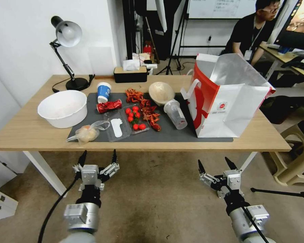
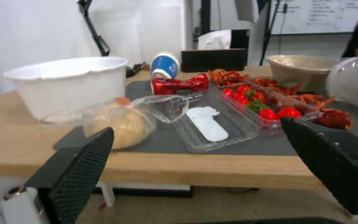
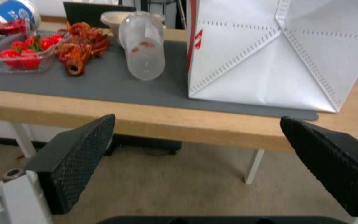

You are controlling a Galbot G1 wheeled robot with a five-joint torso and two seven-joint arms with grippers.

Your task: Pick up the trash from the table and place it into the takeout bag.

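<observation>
Trash lies on the dark mat (image 1: 179, 133) of the table (image 1: 30, 131): a clear plastic cup (image 1: 175, 114) on its side, a beige bowl (image 1: 161, 92), a blue-and-white paper cup (image 1: 103, 92), a crushed red can (image 1: 109, 106) and a knotted clear bag (image 1: 87, 132) with yellowish contents. The white-and-red takeout bag (image 1: 226, 98) stands open at the mat's right end. My left gripper (image 1: 98, 158) is open below the table's front edge, in front of the knotted bag (image 2: 125, 123). My right gripper (image 1: 215, 164) is open too, below the edge in front of the takeout bag (image 3: 270, 53).
A large white bowl (image 1: 62, 108) sits at the left, a desk lamp (image 1: 67, 37) and a black tissue box (image 1: 130, 74) at the back. A clear tray of cherry tomatoes (image 1: 135, 118) and crayfish shells (image 1: 148, 113) lie mid-mat. A beige plastic stool (image 1: 299, 158) stands to the right.
</observation>
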